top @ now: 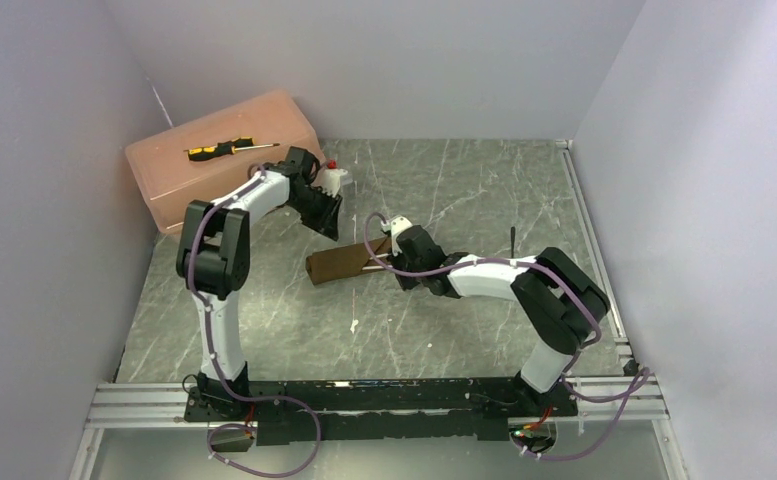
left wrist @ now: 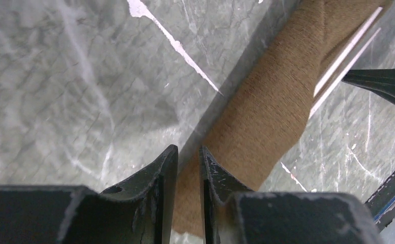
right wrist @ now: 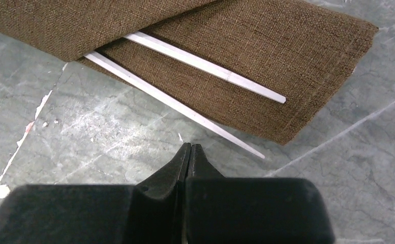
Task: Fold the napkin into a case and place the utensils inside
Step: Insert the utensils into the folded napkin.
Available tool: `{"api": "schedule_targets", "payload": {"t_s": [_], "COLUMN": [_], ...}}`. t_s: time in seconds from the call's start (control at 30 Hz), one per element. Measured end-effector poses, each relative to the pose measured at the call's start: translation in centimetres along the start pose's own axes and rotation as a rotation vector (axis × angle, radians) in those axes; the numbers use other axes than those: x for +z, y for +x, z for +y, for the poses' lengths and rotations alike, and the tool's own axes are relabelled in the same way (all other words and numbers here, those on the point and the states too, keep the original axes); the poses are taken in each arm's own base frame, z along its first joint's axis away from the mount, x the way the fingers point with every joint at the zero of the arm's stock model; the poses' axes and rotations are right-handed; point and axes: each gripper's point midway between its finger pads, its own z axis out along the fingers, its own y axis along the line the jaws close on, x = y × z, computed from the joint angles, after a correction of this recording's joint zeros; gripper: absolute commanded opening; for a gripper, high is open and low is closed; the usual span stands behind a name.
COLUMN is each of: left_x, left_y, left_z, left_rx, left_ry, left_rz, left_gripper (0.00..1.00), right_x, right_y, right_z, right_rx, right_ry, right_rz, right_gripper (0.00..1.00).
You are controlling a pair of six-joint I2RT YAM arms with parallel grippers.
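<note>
Already the napkin (top: 349,262) lay folded into a narrow case at mid-counter (top: 464,190), with 2 utensils (right wrist: 205,65) tucked partway in, ends protruding; seating them deeper looked to remain. Only the right wrist view showed both clearly. The right gripper (right wrist: 190,147) was shut and empty; the left gripper (left wrist: 189,157) hovered slightly parted, gripping nothing.

Bare marble table (top: 484,190) lies right of the case (top: 349,262); pink box (top: 226,150) and left gripper (top: 326,225) crowd its far-left side.
</note>
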Motion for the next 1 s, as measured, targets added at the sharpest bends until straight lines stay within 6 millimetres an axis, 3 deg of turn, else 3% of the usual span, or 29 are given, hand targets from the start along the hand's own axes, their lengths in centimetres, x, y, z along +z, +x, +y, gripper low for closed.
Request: {"api": "schedule_targets", "payload": {"t_s": [0.2, 0.47, 0.6, 1.0], "left_x": [3.0, 4.4, 5.5, 6.0], "left_y": [0.4, -1.2, -1.0, -1.5], "left_z": [0.0, -1.5, -1.9, -2.1], "left_rx": [-0.010, 0.049, 0.054, 0.091], "left_ry": [0.036, 0.060, 0.077, 0.089], "left_rz": [0.038, 0.019, 0.034, 0.027], "left_gripper": [0.26, 0.26, 0.26, 0.24], "right_x": [0.4, 1.1, 1.4, 1.7], "right_y": [-0.6, -1.0, -1.2, -3.6], "right_z": [-0.3, -1.0, -1.3, -1.6], "right_rx": [0.001, -0.013, -0.025, -0.035], "right_ry": [0.019, 0.060, 0.073, 0.084], "right_rz": [-0.028, -0.055, -0.065, -0.116], "right_gripper": [0.00, 0.00, 0.00, 0.00]}}
